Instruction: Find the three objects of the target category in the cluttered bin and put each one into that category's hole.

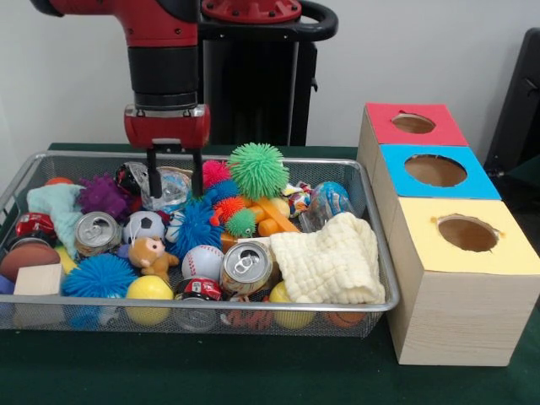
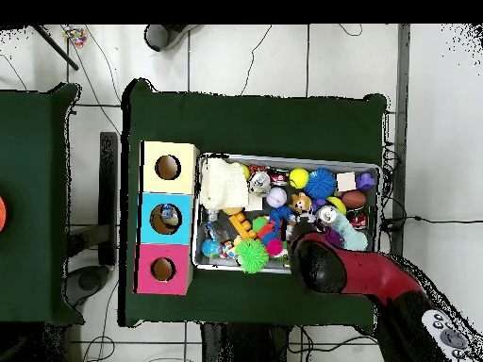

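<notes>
Your gripper [image 1: 175, 165] hangs over the wire bin [image 1: 371, 253] with jaws fully open and empty, tips just above a crinkled clear wrapper [image 1: 169, 190]. The target category is unclear; the soda can [image 1: 245, 267] lies at five o'clock, top facing forward.
</notes>
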`<state>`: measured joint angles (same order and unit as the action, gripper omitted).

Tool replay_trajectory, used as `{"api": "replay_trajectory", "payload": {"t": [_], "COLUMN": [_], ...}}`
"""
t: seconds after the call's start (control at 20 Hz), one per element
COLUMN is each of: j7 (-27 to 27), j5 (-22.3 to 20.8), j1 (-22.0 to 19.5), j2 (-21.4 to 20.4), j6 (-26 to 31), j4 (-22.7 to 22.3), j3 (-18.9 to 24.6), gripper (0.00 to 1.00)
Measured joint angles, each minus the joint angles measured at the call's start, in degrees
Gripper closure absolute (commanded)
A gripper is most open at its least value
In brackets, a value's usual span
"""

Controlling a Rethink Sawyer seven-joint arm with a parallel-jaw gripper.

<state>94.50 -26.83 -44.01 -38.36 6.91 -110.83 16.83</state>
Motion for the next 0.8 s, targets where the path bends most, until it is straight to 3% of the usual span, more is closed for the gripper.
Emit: {"api": "replay_trajectory", "payload": {"t": [0.45, 0.8], "j7": [-0.01, -0.01], "j5": [-2.43, -3.65], "j1": [-0.15, -1.63], "j2": [1.3, 1.63], "j6": [-5.28, -6.09], "j4": [-4.84, -5.29], "j3": [-2.81, -3.0], "gripper": [0.0, 0.0]}}
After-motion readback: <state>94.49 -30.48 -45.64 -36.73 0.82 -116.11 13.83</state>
